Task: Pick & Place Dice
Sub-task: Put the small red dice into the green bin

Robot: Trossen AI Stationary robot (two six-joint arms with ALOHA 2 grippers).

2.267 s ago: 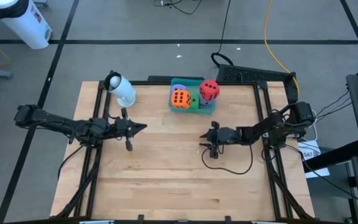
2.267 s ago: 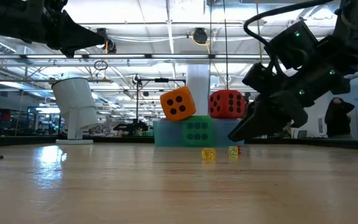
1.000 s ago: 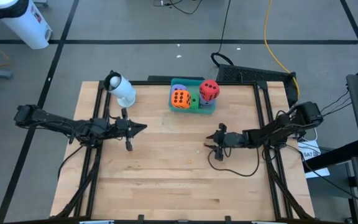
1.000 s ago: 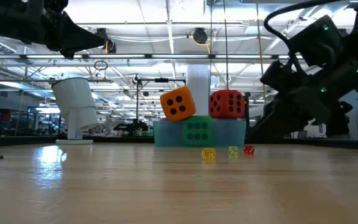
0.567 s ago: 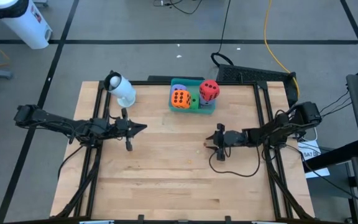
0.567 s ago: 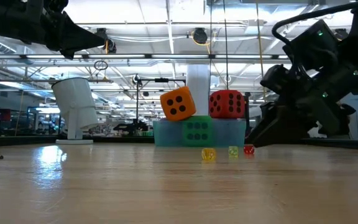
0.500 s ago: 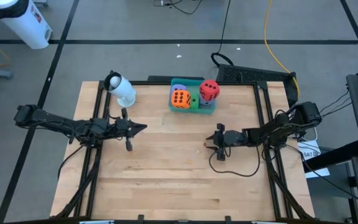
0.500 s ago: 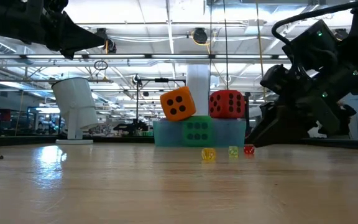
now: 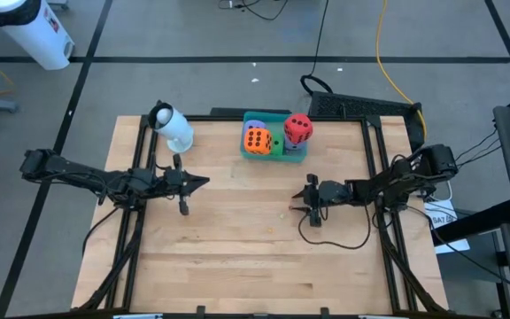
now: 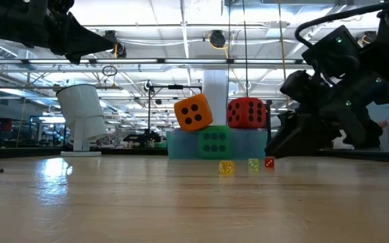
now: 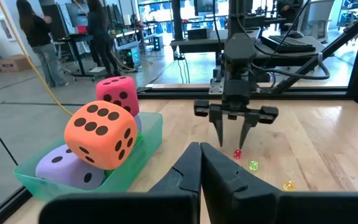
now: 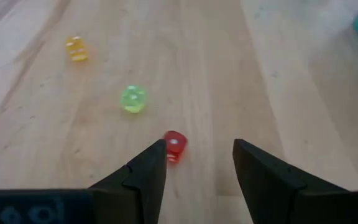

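Observation:
The big soft dice sit in the teal tray (image 9: pixel 292 155) at the table's far edge. The orange one (image 9: pixel 256 140) rests on a purple one (image 11: pixel 61 167) and the green one (image 10: pixel 213 142), with the red one (image 9: pixel 297 129) beside it. Three tiny translucent dice lie on the wood: red (image 12: pixel 174 146), green (image 12: pixel 133 99) and yellow (image 12: pixel 74 48). My right gripper (image 12: pixel 196 155) is open and low over the table, its fingers on either side of the tiny red die. My left gripper (image 9: pixel 204 182) is shut and waits above the table's left half. My right gripper comes in slanting down from the table's right side. The tiny red die (image 12: pixel 176 149) lies on the wood right beside the inner side of one finger (image 12: pixel 148 165); I cannot tell whether they touch. The other finger stands well apart from it.
A white cup (image 9: pixel 173 127) is near the far left corner. A dark cable (image 9: pixel 335 239) loops on the wood under my right arm. Bare wood stretches across the near half of the table.
My right gripper has edged a little toward the table's right. Its fingers have stayed open.

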